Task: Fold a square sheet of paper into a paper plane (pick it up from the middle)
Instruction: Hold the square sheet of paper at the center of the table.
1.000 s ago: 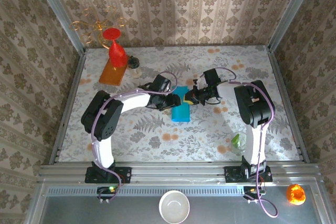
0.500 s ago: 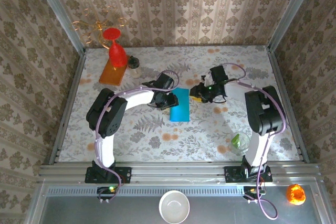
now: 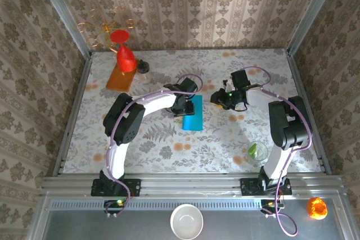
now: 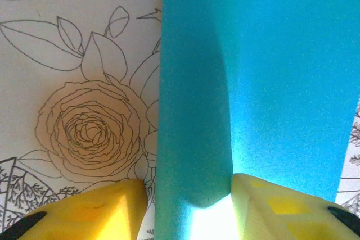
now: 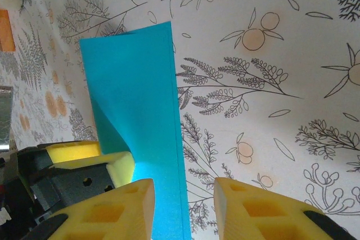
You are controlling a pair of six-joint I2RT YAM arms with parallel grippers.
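table [image 3: 264,71]: spreading its floral cover under both arms | sheet of paper [image 3: 193,114]: lying mid-table, folded into a narrow teal rectangle | left gripper [image 4: 188,186]: jaws standing apart, straddling the paper's shaded left strip about midway along its left edge | right gripper [image 5: 183,186]: jaws gaping, hanging just right of the paper, gripping nothing
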